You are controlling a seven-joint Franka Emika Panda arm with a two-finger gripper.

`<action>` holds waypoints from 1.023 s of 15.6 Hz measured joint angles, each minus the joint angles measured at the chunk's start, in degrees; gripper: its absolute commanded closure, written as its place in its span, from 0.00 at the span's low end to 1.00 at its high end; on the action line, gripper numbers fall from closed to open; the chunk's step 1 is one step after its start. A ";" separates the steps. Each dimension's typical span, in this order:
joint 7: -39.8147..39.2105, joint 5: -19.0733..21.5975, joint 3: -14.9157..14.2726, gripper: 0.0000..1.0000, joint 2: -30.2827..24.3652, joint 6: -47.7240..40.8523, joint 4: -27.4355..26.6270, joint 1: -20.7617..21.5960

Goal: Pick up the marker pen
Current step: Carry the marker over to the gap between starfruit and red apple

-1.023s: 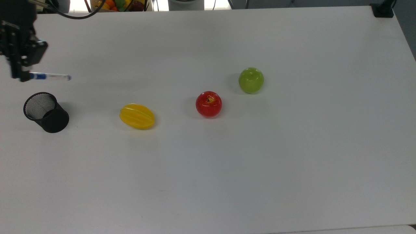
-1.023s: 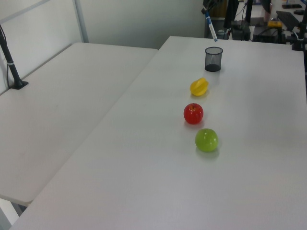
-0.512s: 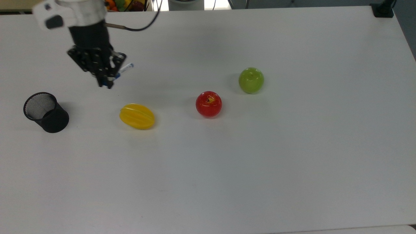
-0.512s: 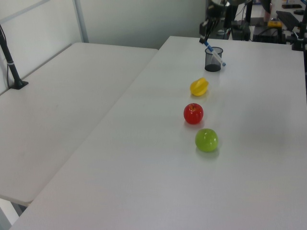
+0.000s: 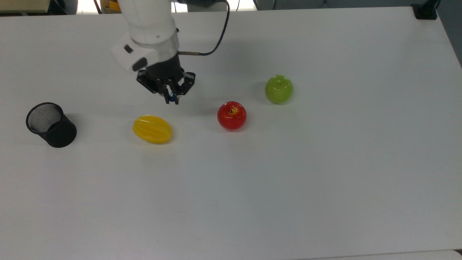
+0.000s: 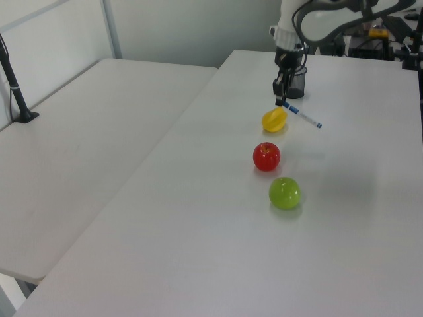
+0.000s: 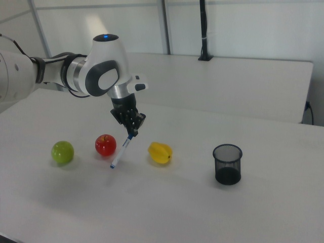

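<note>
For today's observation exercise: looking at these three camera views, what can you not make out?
1. Top view: most of the marker pen lies hidden under the hand.
2. Left view: the mesh cup is partly covered by the arm.
3. Right view: the marker pen's label is too small to read.

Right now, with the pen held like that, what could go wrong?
1. The gripper holds the marker pen near its capped end, so most of the barrel hangs free and tilted; it may pivot or slip in the grip.
2. In the right view the pen's low tip sits between the red apple and the yellow fruit; a sideways sweep at this height could knock either.
3. The mesh cup is a light thing to tip.
</note>
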 measured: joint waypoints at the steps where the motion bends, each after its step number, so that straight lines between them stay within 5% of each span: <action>1: 0.00 -0.10 0.16 0.89 0.86 -0.03 -0.11 0.56; 12: 1.98 -2.80 0.88 0.82 11.64 0.22 6.71 2.84; 16: 4.01 -2.81 0.88 0.75 14.08 6.94 9.36 2.80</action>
